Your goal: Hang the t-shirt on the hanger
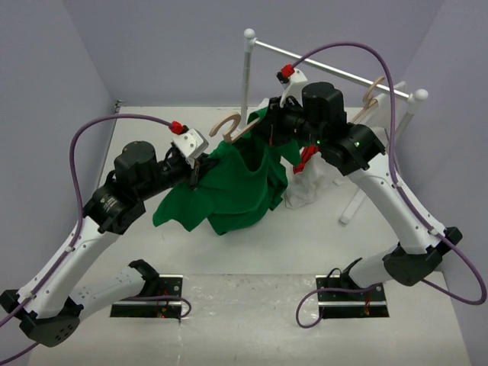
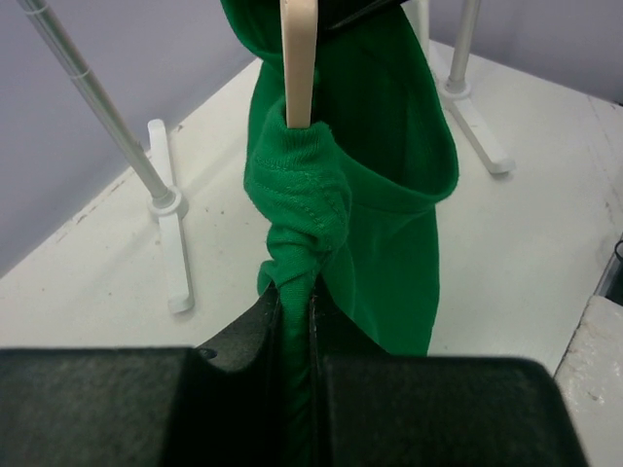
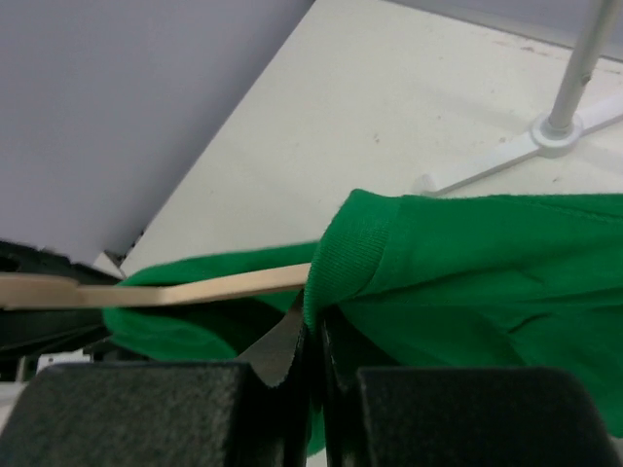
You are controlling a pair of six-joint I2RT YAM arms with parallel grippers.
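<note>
The green t-shirt hangs in the air between my two grippers, partly draped over the light tan wooden hanger, whose curved hook sticks out to the upper left. My left gripper is shut on a bunched fold of the t-shirt; in the left wrist view the left gripper sits just below the hanger, whose arm end pokes into the cloth. My right gripper is shut on the ribbed collar of the t-shirt, beside the hanger arm.
A white clothes rack stands at the back right, its feet on the table. A second hanger with a white garment hangs from the rack, right behind the right arm.
</note>
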